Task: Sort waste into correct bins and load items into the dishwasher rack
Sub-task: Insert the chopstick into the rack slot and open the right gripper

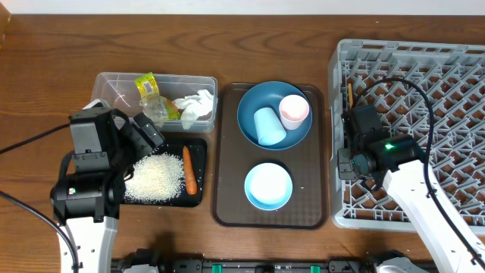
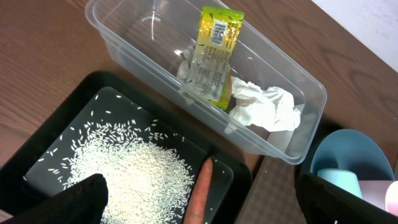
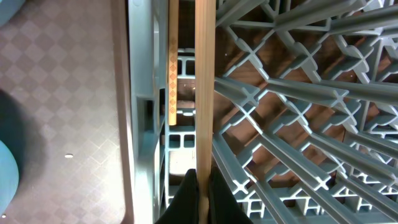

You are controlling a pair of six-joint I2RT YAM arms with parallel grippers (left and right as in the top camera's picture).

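The right hand (image 3: 202, 183) is clamped on a wooden chopstick (image 3: 205, 81) just inside the left wall of the grey rack (image 3: 298, 118). The left hand (image 1: 144, 135) hangs, fingers apart, over the black tray (image 2: 37, 130), which holds the rice (image 2: 137, 168) and the carrot (image 2: 199, 193). The wrapper (image 2: 214, 53) and the tissue (image 2: 267, 109) lie in the clear tub (image 2: 124, 50).

Overhead stares straight down. Left wrist looks close past left gripper (image 2: 205, 211) at tray (image 2: 48, 127) and tub (image 2: 134, 43) ahead, both in overhead too. Right wrist, tighter: chopstick (image 3: 205, 81) ahead of right gripper (image 3: 200, 186), over rack (image 3: 142, 62).
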